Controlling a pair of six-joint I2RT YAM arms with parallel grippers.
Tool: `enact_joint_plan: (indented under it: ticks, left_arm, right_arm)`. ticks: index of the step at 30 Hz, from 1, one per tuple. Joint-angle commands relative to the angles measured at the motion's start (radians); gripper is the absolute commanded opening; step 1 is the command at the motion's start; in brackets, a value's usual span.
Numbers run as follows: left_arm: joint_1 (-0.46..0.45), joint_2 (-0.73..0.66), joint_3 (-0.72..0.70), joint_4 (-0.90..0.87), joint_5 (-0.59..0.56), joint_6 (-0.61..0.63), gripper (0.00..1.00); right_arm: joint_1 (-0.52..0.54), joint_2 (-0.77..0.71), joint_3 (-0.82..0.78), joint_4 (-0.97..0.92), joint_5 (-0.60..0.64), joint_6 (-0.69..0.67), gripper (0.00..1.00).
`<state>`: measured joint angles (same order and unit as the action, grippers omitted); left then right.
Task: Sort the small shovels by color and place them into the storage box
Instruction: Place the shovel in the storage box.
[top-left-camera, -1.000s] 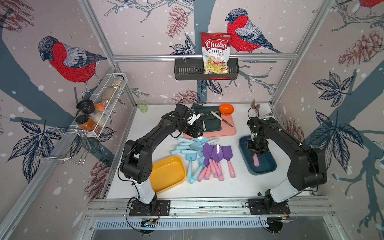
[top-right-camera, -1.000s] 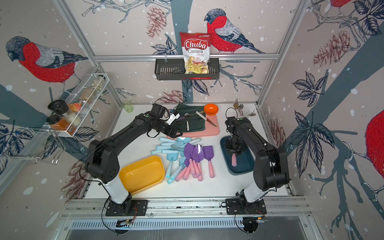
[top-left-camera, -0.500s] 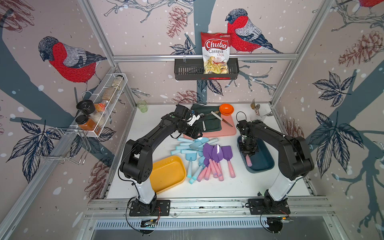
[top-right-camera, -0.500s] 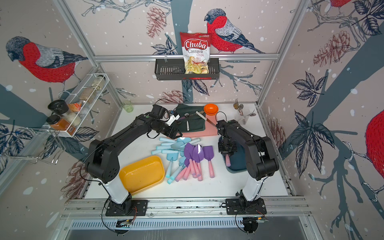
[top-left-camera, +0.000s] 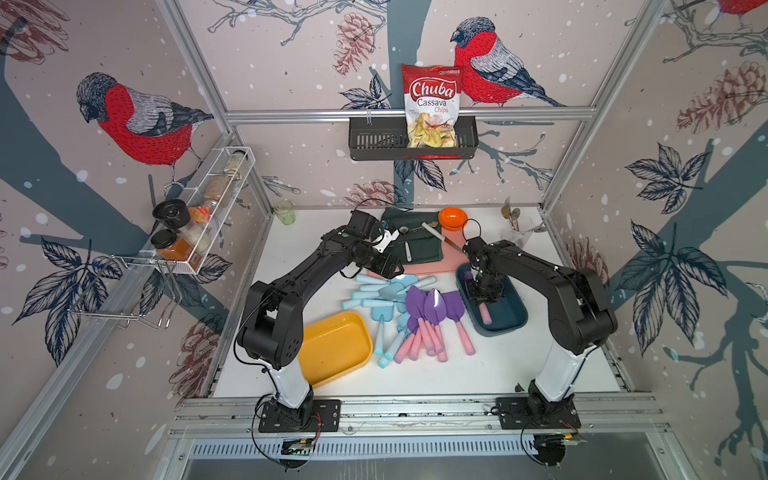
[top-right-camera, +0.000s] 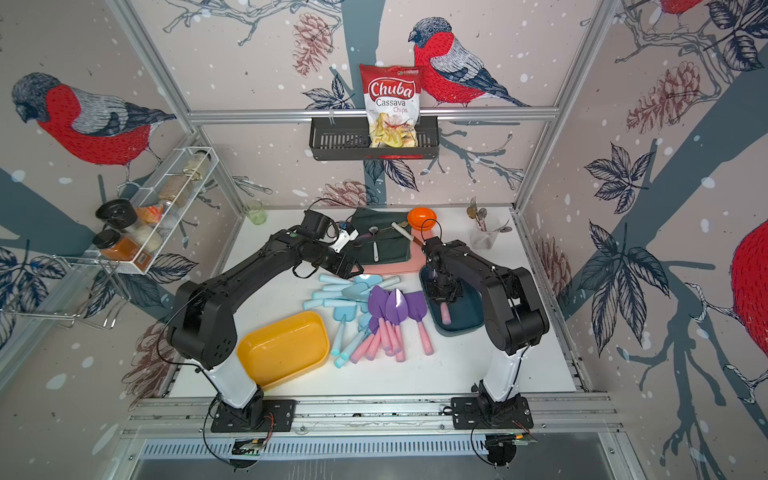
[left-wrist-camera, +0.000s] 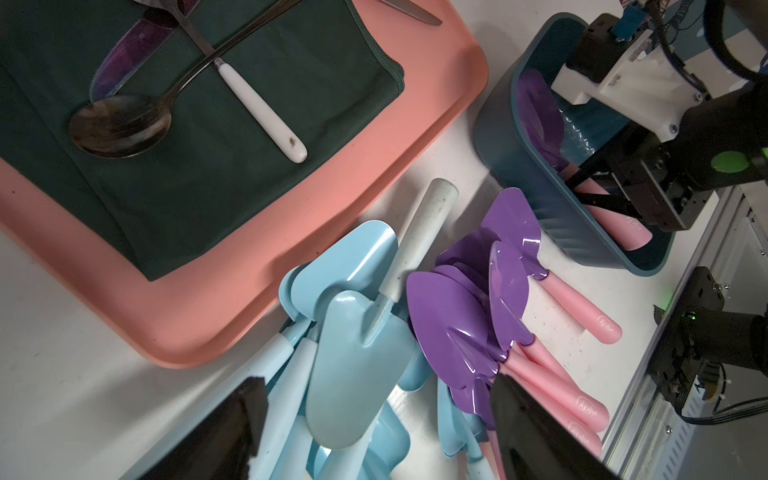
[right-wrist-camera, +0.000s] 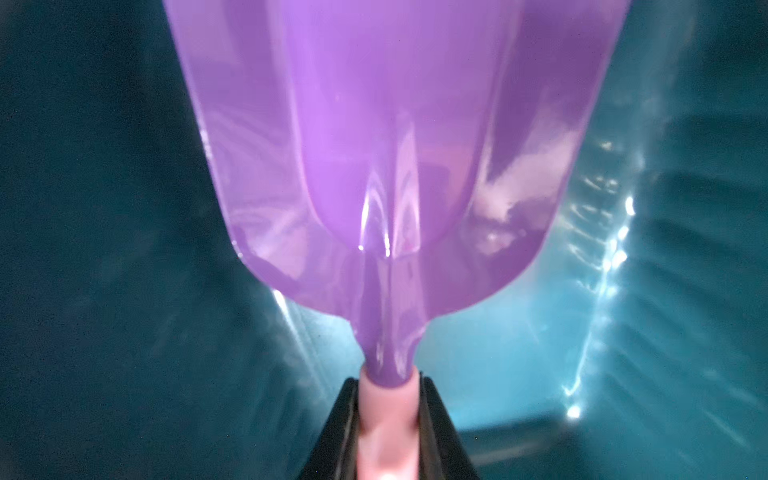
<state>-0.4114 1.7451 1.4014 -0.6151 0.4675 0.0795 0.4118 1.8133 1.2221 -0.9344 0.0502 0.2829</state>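
The right gripper (right-wrist-camera: 388, 397) is clamped on the pink handle of one purple shovel (right-wrist-camera: 386, 145), held inside the teal storage box (top-left-camera: 509, 322). The left gripper (left-wrist-camera: 376, 405) hangs spread wide and empty over the blue shovels (top-left-camera: 382, 293), at least six, overlapping. Beside them at least five purple shovels (top-left-camera: 434, 305) lie heaped on the table (top-left-camera: 415, 378), between the teal box and one yellow storage box (top-left-camera: 332, 349).

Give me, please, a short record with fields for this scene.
right gripper: shut on a purple shovel by its pink handle, inside the teal box
left gripper: open, above the blue shovels, holding nothing
blue shovels: heaped on the table
purple shovels: heaped beside them, between the two boxes
yellow box: nothing seen in it
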Motion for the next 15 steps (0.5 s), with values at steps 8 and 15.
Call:
enact_joint_plan:
  ticks: [8,15]
  left_arm:
    - [0.003,-0.003,-0.004,0.023,0.0,0.009,0.88]
    - [0.003,-0.003,-0.003,0.022,0.008,0.008,0.88]
  right_arm:
    - [0.005,-0.048,-0.053,0.053,-0.075,-0.045,0.27]
    - [0.001,-0.067,-0.08,0.062,-0.074,-0.056,0.4]
